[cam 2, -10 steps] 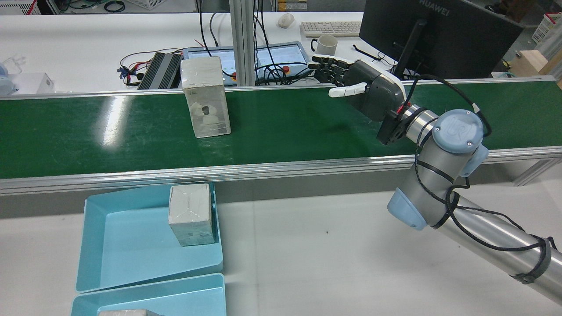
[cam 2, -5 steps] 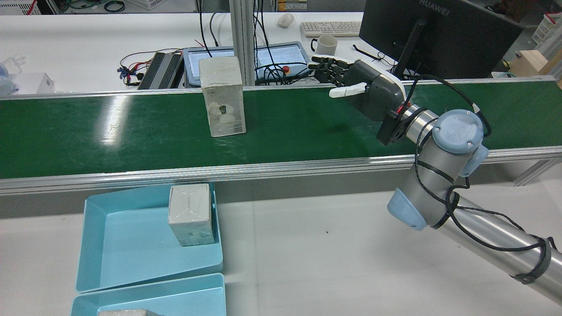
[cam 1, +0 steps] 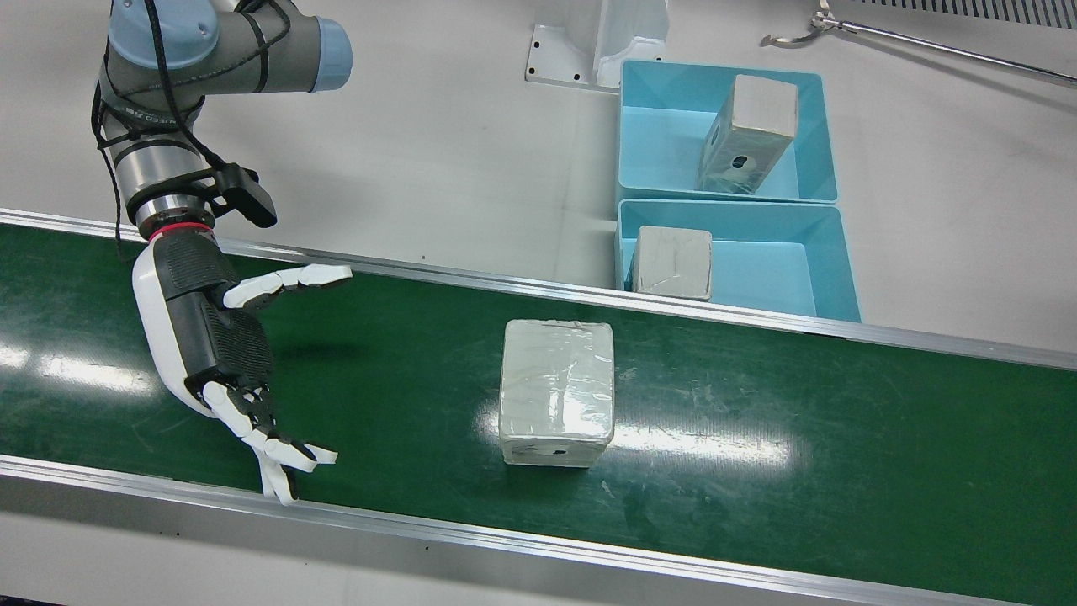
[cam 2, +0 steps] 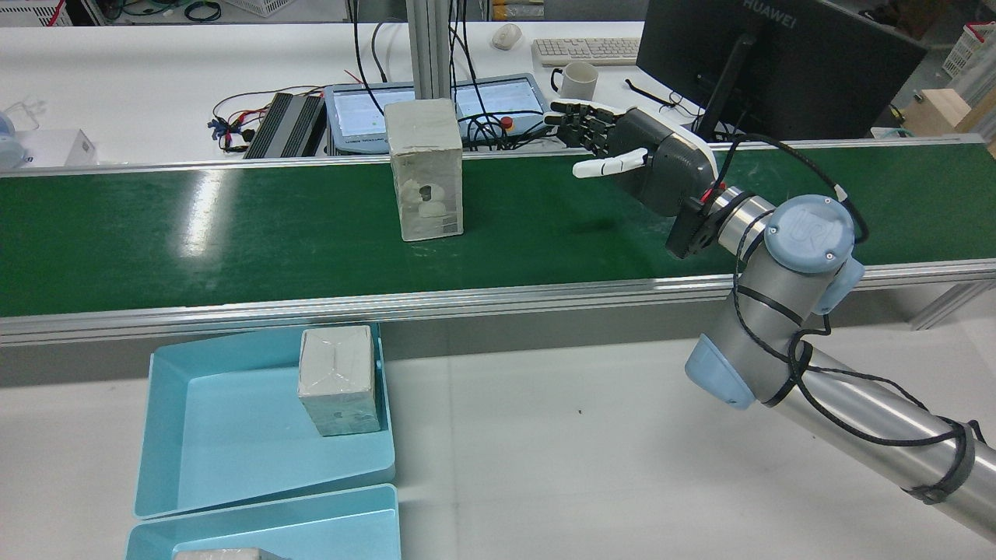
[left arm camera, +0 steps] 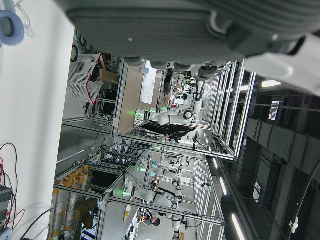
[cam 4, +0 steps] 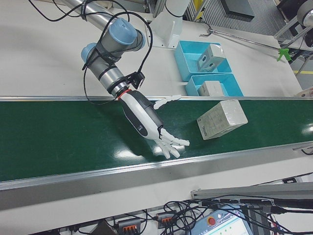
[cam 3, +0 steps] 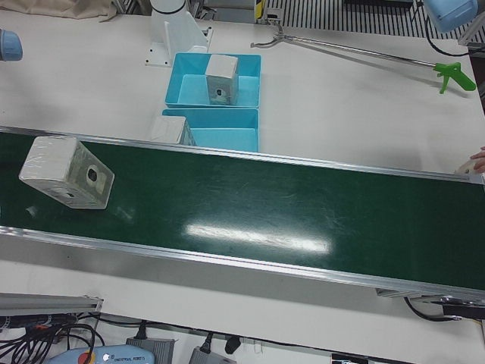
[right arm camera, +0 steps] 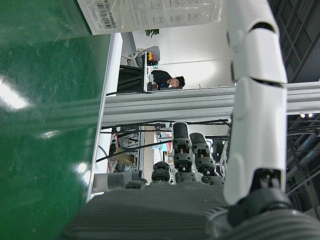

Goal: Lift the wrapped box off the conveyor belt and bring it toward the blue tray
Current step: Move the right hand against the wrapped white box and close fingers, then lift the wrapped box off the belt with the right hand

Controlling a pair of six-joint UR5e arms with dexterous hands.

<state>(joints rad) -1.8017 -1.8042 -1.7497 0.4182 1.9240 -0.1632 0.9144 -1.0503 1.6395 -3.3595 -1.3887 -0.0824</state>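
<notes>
The wrapped box [cam 2: 424, 171], pale and film-covered, stands upright on the green conveyor belt [cam 2: 233, 233]; the front view shows the box [cam 1: 557, 391] mid-belt. My right hand [cam 2: 630, 159] hovers over the belt to the box's right in the rear view, open, fingers spread, palm toward the box, a clear gap between them. In the front view the right hand [cam 1: 223, 353] is left of the box. The right hand view shows the box [right arm camera: 150, 15] ahead of the fingers [right arm camera: 255, 100]. The blue tray [cam 2: 218, 435] lies before the belt and holds another wrapped box [cam 2: 338, 377]. The palm, thumb and parts of the fingers of my left hand [left arm camera: 200, 30] show.
A second blue tray [cam 1: 648, 126] with a wrapped box [cam 1: 749, 135] sits behind the first tray [cam 1: 833, 252]. A monitor [cam 2: 778, 62], keyboard [cam 2: 587, 50] and mug [cam 2: 577, 78] stand beyond the belt. A green-handled grabber [cam 3: 455, 76] lies on the white table.
The wrapped box has travelled rightward along the belt in the rear view, closer to my right hand. The right hand has barely shifted and stays open.
</notes>
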